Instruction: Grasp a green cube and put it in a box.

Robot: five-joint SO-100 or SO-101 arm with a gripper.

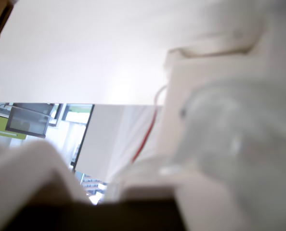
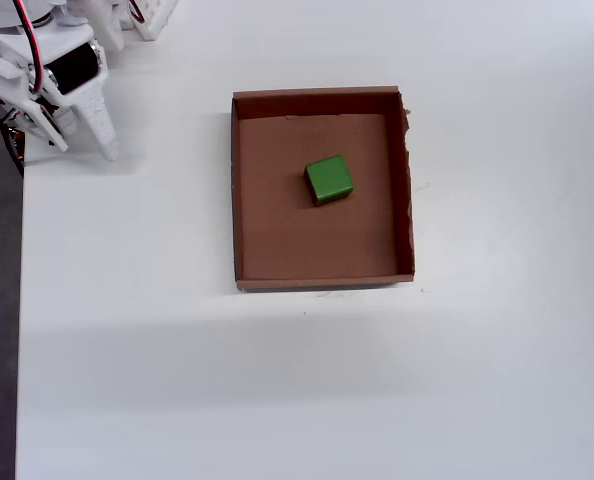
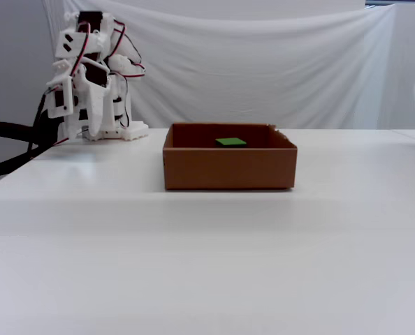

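Note:
The green cube [image 2: 328, 180] lies inside the box [image 2: 322, 270], a little right of its middle, flat on the floor. In the fixed view only the cube's top [image 3: 230, 142] shows above the box's front wall [image 3: 228, 167]. My gripper [image 2: 85, 142] is folded back with the white arm at the table's far left corner, well away from the box and holding nothing. It also shows in the fixed view [image 3: 75, 115]. The wrist view is blurred white arm parts, and the jaws' state is unclear.
The arm's base [image 3: 106, 129] stands at the back left by the table's left edge [image 2: 19, 300]. A white curtain [image 3: 263, 63] hangs behind the table. A black cable [image 3: 5, 129] runs off to the left.

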